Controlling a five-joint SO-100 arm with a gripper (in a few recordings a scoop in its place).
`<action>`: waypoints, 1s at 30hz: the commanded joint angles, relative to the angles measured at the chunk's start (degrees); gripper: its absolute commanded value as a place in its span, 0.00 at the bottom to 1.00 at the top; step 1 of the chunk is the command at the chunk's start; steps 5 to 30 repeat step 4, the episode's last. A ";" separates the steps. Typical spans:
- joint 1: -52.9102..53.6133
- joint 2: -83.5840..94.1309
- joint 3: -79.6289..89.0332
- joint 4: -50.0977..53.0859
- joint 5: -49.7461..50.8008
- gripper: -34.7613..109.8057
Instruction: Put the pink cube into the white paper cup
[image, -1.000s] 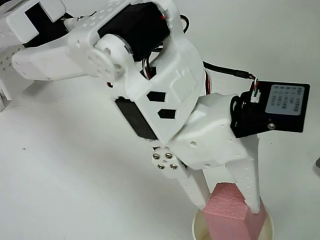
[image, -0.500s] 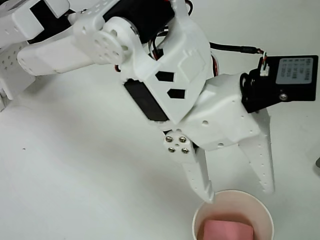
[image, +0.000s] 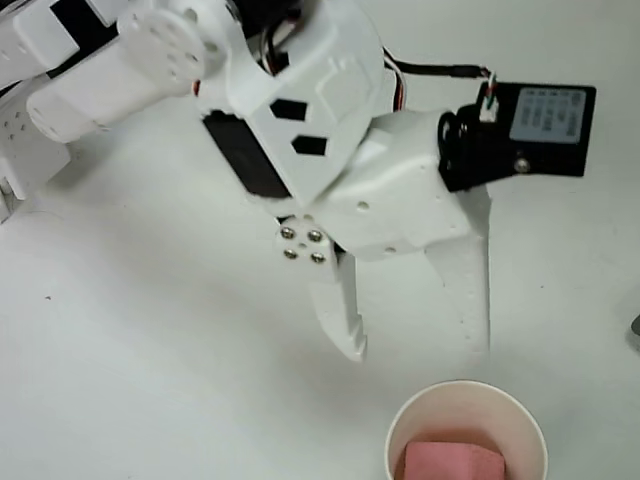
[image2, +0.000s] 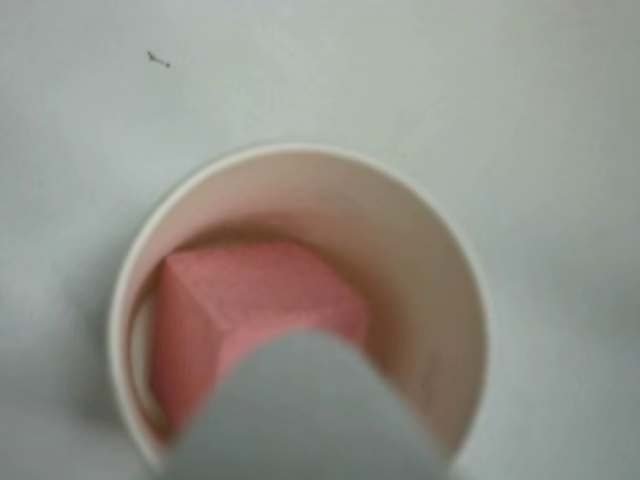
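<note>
The pink cube (image: 452, 462) lies inside the white paper cup (image: 466, 392) at the bottom edge of the overhead view. The wrist view looks straight down into the cup (image2: 420, 250), with the cube (image2: 250, 300) resting tilted on its bottom. My gripper (image: 418, 348) hangs open above and behind the cup, its two white fingers spread wide with nothing between them. One blurred fingertip (image2: 310, 410) covers the lower part of the cup in the wrist view.
The white table (image: 150, 380) surrounds the cup. My arm's white body and a black motor block (image: 520, 130) fill the upper half of the overhead view. A dark object (image: 636, 330) peeks in at the right edge.
The gripper let go of the pink cube, which dropped into the cup. The gripper then rose and drew back up the picture, away from the cup.
</note>
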 joint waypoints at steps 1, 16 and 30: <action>0.35 11.43 -4.48 0.53 -0.26 0.49; 0.09 11.78 -4.48 0.53 -0.18 0.49; 0.09 11.78 -4.48 0.53 -0.18 0.49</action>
